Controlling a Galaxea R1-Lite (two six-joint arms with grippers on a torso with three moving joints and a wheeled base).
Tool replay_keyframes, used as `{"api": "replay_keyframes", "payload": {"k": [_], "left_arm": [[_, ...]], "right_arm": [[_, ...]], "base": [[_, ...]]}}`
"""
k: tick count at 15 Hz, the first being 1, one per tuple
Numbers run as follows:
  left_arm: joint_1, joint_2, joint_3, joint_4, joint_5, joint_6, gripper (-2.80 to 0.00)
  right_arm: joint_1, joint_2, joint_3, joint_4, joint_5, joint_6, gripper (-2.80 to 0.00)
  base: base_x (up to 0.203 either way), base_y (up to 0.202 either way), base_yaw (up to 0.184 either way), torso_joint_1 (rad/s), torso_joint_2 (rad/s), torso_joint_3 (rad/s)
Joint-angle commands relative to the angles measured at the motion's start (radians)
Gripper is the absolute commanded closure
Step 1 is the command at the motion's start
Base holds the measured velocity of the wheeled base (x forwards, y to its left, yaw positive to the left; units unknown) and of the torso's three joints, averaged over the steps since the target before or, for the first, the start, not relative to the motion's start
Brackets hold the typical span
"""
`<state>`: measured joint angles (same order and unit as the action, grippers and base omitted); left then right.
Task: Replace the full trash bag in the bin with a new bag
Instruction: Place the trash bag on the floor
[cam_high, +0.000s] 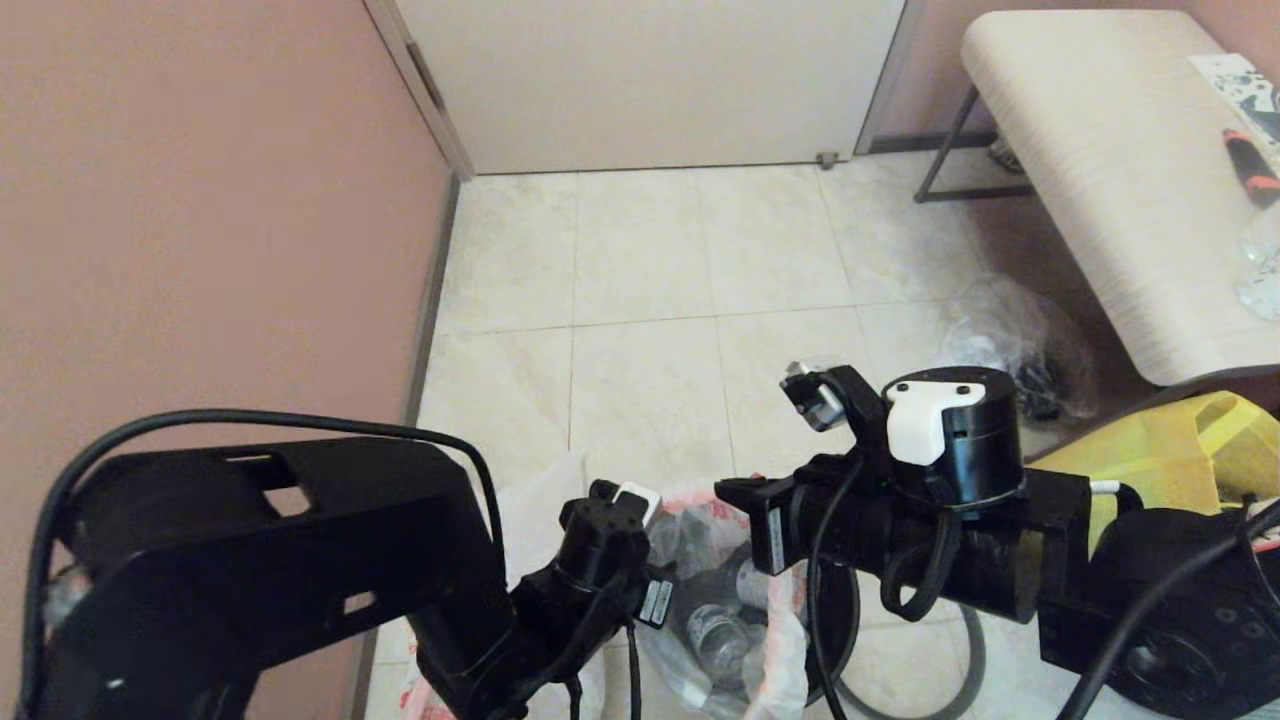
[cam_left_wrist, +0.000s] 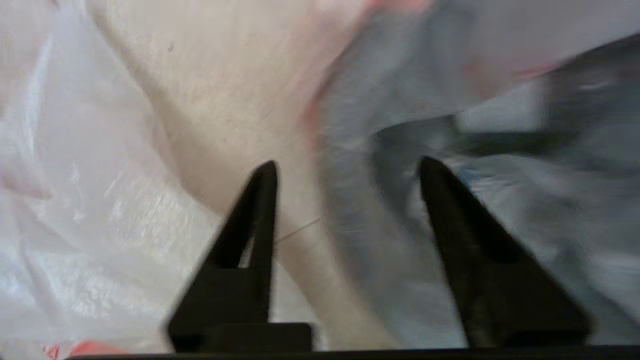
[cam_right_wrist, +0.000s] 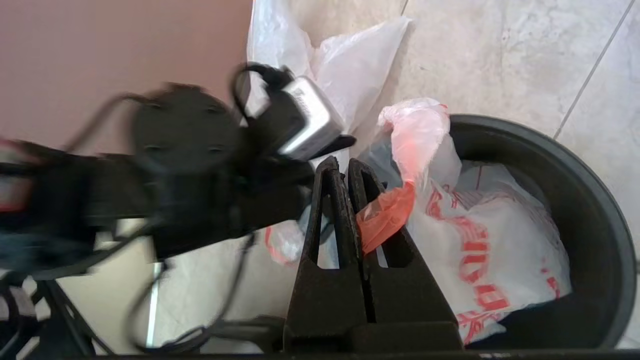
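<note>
The right gripper (cam_right_wrist: 346, 167) is seen clenched, its two fingers pressed together over the bin (cam_right_wrist: 585, 200), with an orange-red handle of the full bag (cam_right_wrist: 495, 240) pinched between them. The full bag is seated inside the bin, its printed white plastic bunched up toward the rim, and clear bottles are visible through it in the head view (cam_high: 715, 625). The left gripper (cam_left_wrist: 345, 167) is held beside the bag, on the bin's left, with its two fingers spread wide and nothing between them; thin plastic is seen just past the fingertips (too blurred for contact to be judged).

Two white carrier bags are counted: the full bag in the bin, and the new bag (cam_right_wrist: 350, 60), which is lying limp on the floor between the bin and the wall. One bin is present. One clear bag (cam_high: 1010, 345) with dark contents is set on the floor well apart, near the bench (cam_high: 1110, 170), and one yellow tote (cam_high: 1190, 440) is seen behind the right arm.

The floor (cam_high: 640, 270) is laid in pale tiles. A pinkish wall (cam_high: 200, 220) is found on the left, and a closed pale door (cam_high: 650, 80) at the far end.
</note>
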<state>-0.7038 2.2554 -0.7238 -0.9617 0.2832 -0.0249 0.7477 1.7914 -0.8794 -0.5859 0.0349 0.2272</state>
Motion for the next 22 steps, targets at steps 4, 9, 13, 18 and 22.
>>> {"api": "replay_keyframes", "payload": {"k": [4, 9, 13, 18, 22], "left_arm": [[-0.036, -0.240, 0.179, -0.011, 0.001, -0.014, 0.00], [0.059, -0.109, 0.471, -0.260, -0.042, -0.107, 0.00], [0.131, 0.163, 0.572, -0.529, -0.172, -0.111, 0.00], [0.147, 0.132, 0.580, -0.568, -0.245, -0.110, 0.00], [0.164, 0.129, 0.576, -0.568, -0.246, -0.110, 0.00]], "right_arm": [[0.010, -0.095, -0.010, 0.124, -0.006, -0.019, 0.00], [0.135, -0.206, -0.075, 0.290, -0.127, -0.146, 0.00], [0.178, -0.284, -0.224, 0.448, -0.168, -0.190, 0.00], [0.185, -0.370, -0.360, 0.480, -0.209, -0.214, 0.00], [0.107, -0.381, -0.501, 0.442, -0.325, -0.374, 0.00]], "base": [[0.000, 0.000, 0.000, 0.000, 0.00, 0.000], [0.000, 0.000, 0.000, 0.000, 0.00, 0.000], [0.000, 0.000, 0.000, 0.000, 0.00, 0.000], [0.000, 0.000, 0.000, 0.000, 0.00, 0.000], [0.000, 0.000, 0.000, 0.000, 0.00, 0.000]]}}
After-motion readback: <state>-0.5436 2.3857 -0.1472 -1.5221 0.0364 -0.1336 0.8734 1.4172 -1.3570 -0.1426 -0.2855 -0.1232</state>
